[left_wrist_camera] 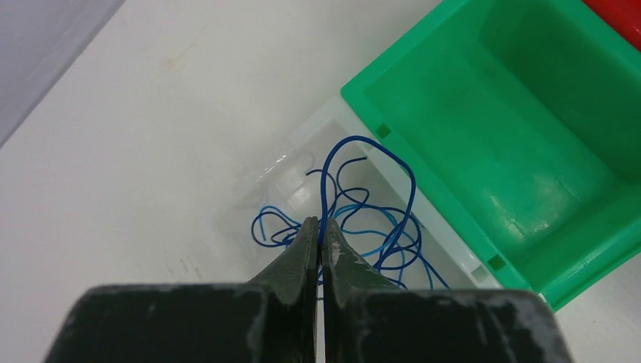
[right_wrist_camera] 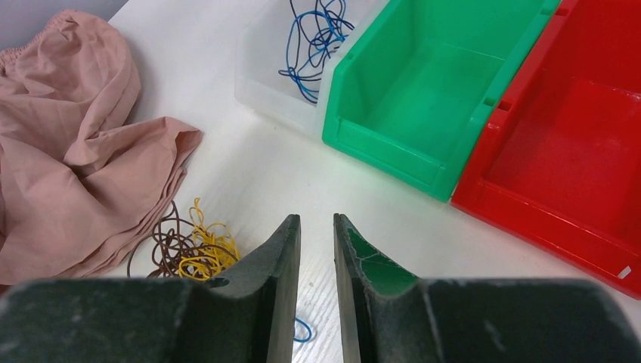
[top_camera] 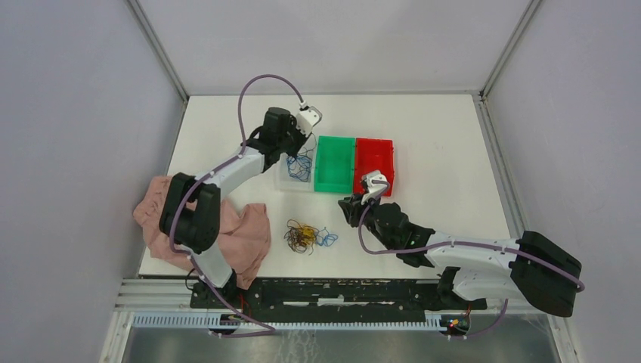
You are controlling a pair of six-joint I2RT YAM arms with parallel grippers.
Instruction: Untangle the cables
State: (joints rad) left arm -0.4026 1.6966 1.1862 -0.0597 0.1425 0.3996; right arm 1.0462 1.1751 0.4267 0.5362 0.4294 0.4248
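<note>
The left gripper [left_wrist_camera: 319,227] is clamped shut on a blue cable [left_wrist_camera: 354,138], whose loop arches away from the fingertips, bends toward the green bin [left_wrist_camera: 529,136], and drops among other blue cables [left_wrist_camera: 378,242] in the clear bin [left_wrist_camera: 302,136]. The right gripper [right_wrist_camera: 316,227] is held slightly apart and empty over the table [right_wrist_camera: 423,249]. Nearby, the tangle of cables [top_camera: 302,237] is stretched left to right beside a pink cloth [top_camera: 242,238], with its blue end pointing away from the cloth.
</note>
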